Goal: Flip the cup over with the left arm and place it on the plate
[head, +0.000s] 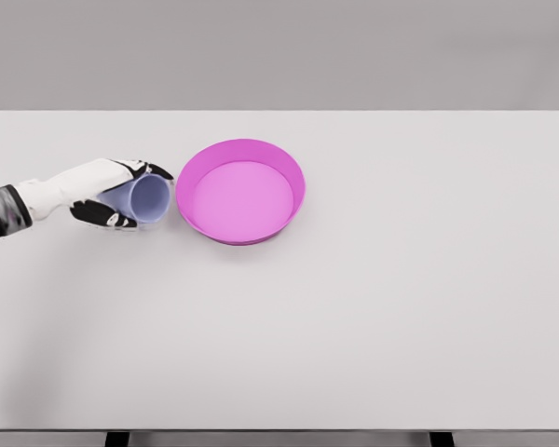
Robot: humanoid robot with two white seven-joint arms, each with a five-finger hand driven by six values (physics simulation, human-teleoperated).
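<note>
White table (354, 354) is bearing everything, and over its left side the left hand (107, 194) is gripping the lavender cup (147, 198) at a tilt, long axis slanting, mouth facing up and toward the pink plate (289, 172) sitting just beside to the right.

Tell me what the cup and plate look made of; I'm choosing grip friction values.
Cup: looks like thin, matte lavender plastic, slightly translucent, with no glare; left robot hand grips it. Plate: smooth, opaque magenta plastic with even colour and soft shading. Both are simulator renders, so only a guess.
</note>
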